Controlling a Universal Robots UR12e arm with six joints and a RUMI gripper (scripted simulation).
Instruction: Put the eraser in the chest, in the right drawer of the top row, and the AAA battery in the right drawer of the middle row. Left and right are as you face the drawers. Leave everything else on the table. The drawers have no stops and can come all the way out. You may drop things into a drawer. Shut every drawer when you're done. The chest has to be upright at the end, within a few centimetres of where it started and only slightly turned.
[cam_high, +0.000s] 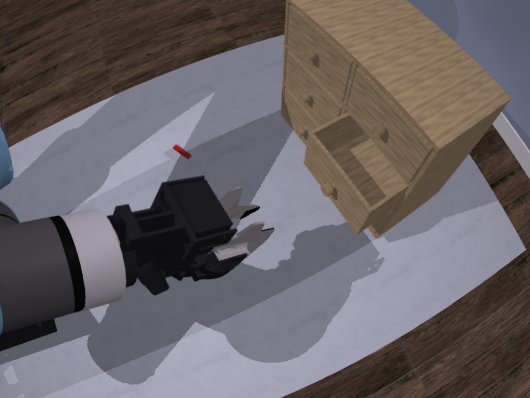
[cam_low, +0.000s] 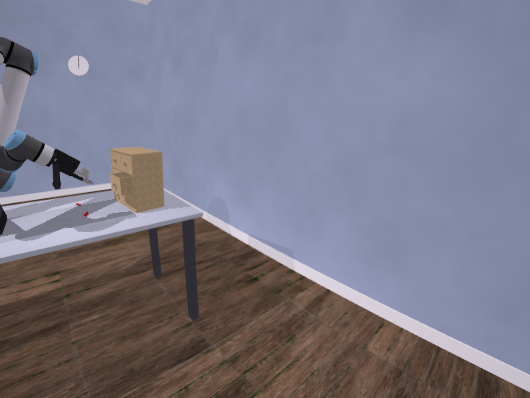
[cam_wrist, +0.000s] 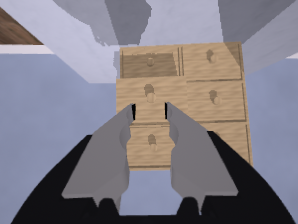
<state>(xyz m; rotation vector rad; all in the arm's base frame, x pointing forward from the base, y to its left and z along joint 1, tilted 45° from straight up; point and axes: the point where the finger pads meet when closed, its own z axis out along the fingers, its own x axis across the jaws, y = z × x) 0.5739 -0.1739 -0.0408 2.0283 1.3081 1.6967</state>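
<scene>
The wooden chest (cam_high: 400, 45) (cam_low: 148, 180) (cam_wrist: 227, 110) stands upright. Its right middle-row drawer (cam_high: 345, 195) (cam_wrist: 172, 92) is pulled well out, and nothing shows in the visible part of its inside. The right top-row drawer (cam_high: 395, 115) (cam_wrist: 160, 160) is shut. My gripper (cam_high: 266, 218) (cam_low: 92, 183) (cam_wrist: 150, 104) is slightly open and empty, above the table in front of the chest. A small red cylinder (cam_high: 182, 151) (cam_low: 78, 204), which looks like a battery, lies on the table. A second small red thing (cam_low: 85, 214) lies nearby, too small to name. I cannot make out the eraser.
The pulled-out drawer sticks out between the gripper and the chest's front. The left drawers look shut. The table (cam_high: 430, 260) ends a little beyond the chest's right side. A wall (cam_low: 350, 150) stands behind the chest.
</scene>
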